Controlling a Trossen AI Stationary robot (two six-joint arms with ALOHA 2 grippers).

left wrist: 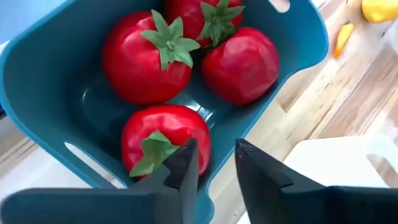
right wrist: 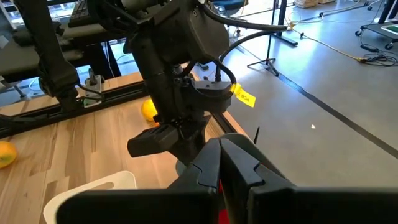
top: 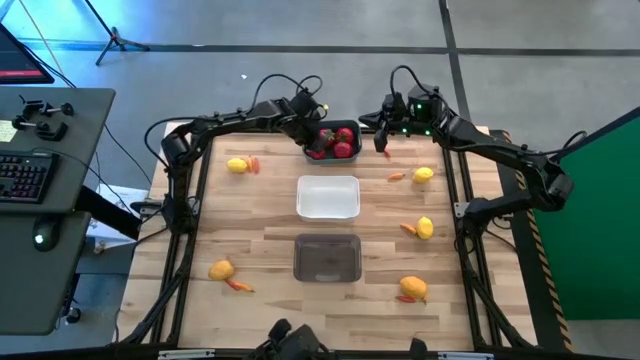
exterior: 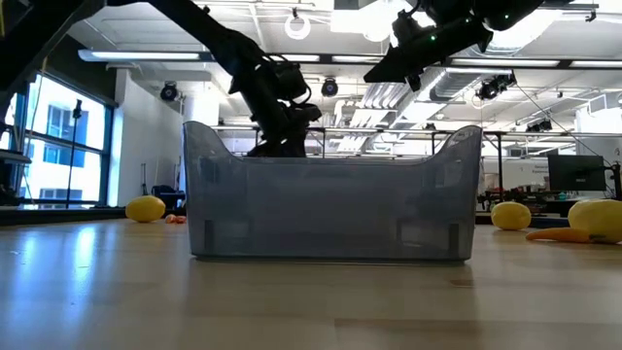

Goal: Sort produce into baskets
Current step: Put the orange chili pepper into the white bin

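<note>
The dark blue basket stands at the table's far middle with several red strawberries in it. My left gripper hovers over its left end, slightly open, with nothing between the fingers. One strawberry lies in the basket just past one fingertip; whether that fingertip touches it I cannot tell. My right gripper hangs just right of the blue basket, shut on nothing. The white basket and the translucent grey basket stand nearer. My right gripper holds nothing between its two fingers; the red that shows past them is strawberries in the basket. In the high view a thin red piece lies on the table, clear of the fingers.
Lemons lie scattered on the wooden table, each with a small orange carrot beside it. In the low view the grey basket blocks the table's middle. Black frame rails border both sides.
</note>
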